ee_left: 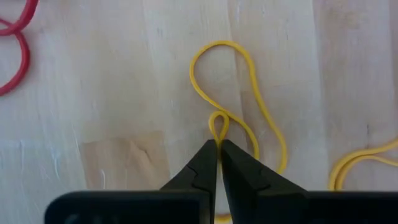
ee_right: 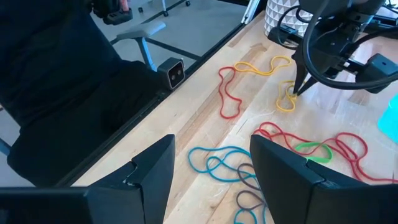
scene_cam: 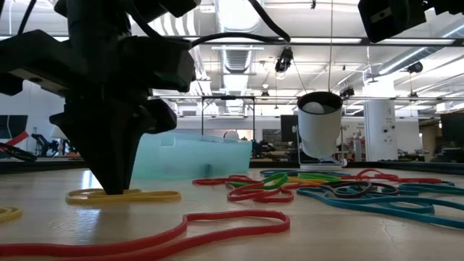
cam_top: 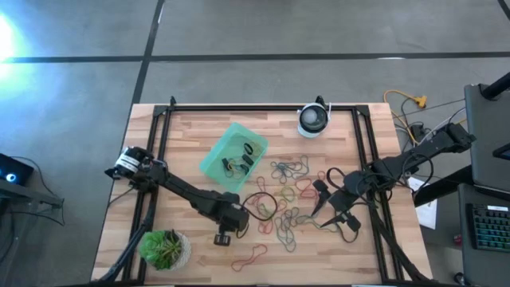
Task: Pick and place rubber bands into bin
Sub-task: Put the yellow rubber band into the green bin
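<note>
Left gripper [ee_left: 217, 144], tips clenched on a yellow rubber band [ee_left: 239, 99] near the tabletop's front edge, ready for the bin [cam_top: 231, 153]; right gripper [ee_right: 211, 158] waited released.

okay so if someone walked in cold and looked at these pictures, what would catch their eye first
Probably the left gripper, down on the wooden table at its front, fingers pinched shut on a yellow rubber band. Next, the colourful tangle of rubber bands strewn mid-table, beside the teal bin that already holds a few. The right gripper hangs open above the tangle's right edge.
</note>
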Available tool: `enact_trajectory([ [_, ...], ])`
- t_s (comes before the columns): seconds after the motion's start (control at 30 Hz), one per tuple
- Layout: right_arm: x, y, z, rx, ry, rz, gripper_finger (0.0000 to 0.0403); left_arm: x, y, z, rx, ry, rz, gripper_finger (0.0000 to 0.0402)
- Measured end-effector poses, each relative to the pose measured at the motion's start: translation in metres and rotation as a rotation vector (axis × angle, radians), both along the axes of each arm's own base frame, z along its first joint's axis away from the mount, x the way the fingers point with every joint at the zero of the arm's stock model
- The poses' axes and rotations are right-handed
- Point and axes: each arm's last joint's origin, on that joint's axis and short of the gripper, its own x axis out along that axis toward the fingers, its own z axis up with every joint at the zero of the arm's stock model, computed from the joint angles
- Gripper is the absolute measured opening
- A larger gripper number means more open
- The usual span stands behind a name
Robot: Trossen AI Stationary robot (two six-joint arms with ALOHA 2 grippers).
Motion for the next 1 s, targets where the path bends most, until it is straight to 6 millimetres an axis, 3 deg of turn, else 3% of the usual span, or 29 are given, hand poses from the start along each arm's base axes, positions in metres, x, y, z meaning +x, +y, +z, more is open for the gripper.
enact_trajectory([
  [0.2,0.000,0.000,0.001,0.005,-0.008,-0.001,0.0203,0.001,-0.003,0.007,0.065,-0.041,-0.006,0.0001],
  [0.6,0.000,0.000,0.000,0.005,-0.011,0.000,0.0203,-0.002,-0.012,0.055,0.375,-0.255,0.023,0.0000],
  [1.0,0.000,0.000,-0.003,0.004,-0.002,-0.002,0.0203,-0.003,-0.014,0.085,0.578,-0.344,0.056,0.0000],
])
